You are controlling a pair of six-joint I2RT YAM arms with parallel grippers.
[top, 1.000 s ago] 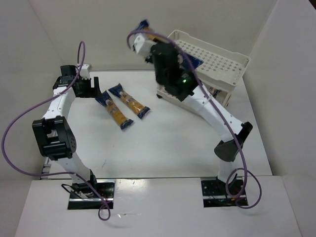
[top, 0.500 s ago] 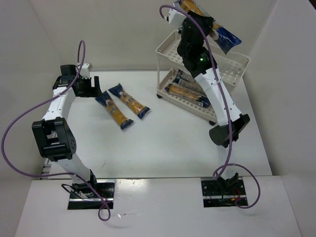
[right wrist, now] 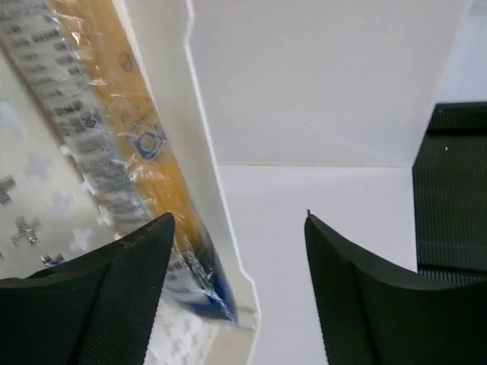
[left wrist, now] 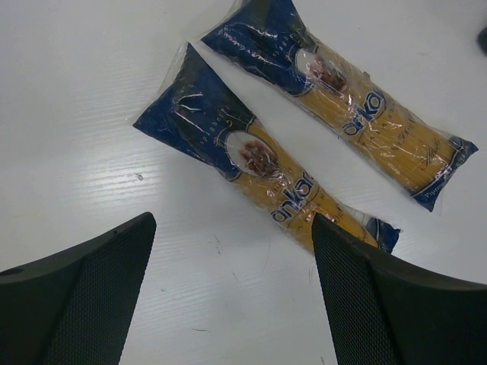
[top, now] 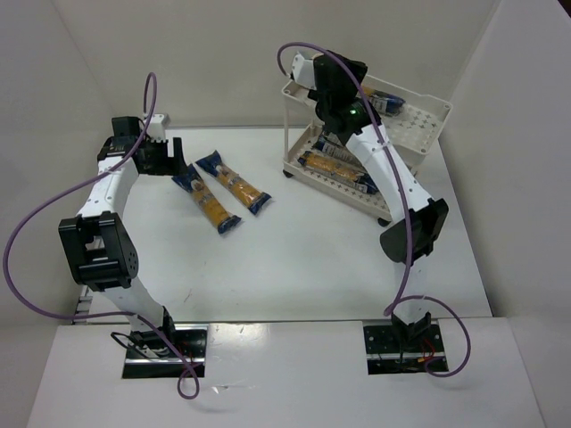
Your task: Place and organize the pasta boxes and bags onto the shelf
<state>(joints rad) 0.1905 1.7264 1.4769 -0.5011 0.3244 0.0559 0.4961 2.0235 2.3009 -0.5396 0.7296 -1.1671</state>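
The right pincer [right wrist: 236, 228] is seen spread apart over the top tray of the shelf [right wrist: 207, 152], with nothing between its jaws. A pasta packet [right wrist: 125, 122] lies in that tray along the rim, so the step is judged to be its set-down. Further packets [top: 335, 166] are noted on the lower tier. Two loose packets [left wrist: 236, 152] lie side by side on the tabletop [left wrist: 68, 84] beneath the wide, empty left pincer [left wrist: 232, 228]. Next, one of them is probably to be gripped across its middle.
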